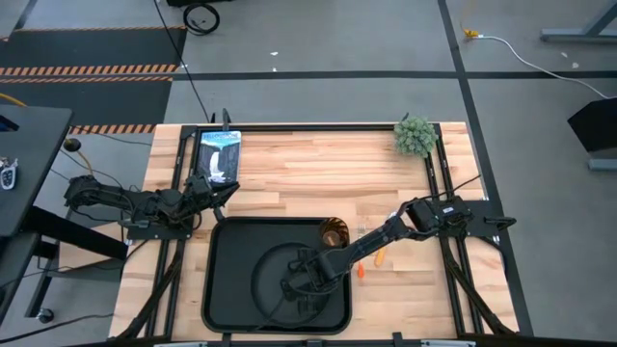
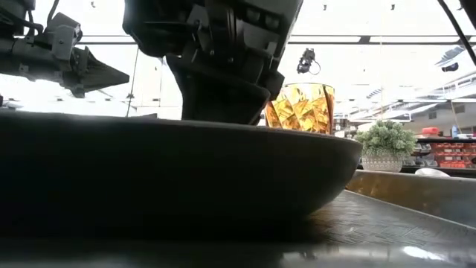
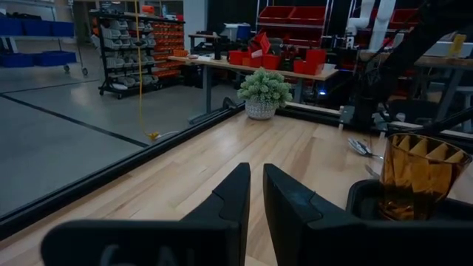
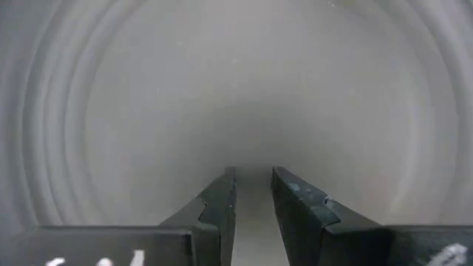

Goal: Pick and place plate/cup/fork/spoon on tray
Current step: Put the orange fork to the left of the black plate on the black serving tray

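High view: tray is sitting at lower centre of the frame, plate lying inside it toward the right half. Right gripper is reaching in from the right and hovering over the plate; can't tell from here whether it is touching. Cup is standing in the tray's upper right corner. Fork and spoon are lying on the table just right of the tray, near the right arm, too small to tell apart for sure. Left gripper is waiting above the tray's upper left corner, beside a tablet. Plant is sitting at the table's upper right.

Low view: tray is filling the lower left of the frame, right gripper hanging just above its rim, cup showing behind at centre right. Plant is at right. Left gripper is at upper left.

Left wrist view: left gripper is holding nothing, fingers nearly together with a thin gap. Cup is at right, plant at upper centre.

Right wrist view: right gripper is pointing down at the plate surface, fingers narrowly apart, gripping nothing.
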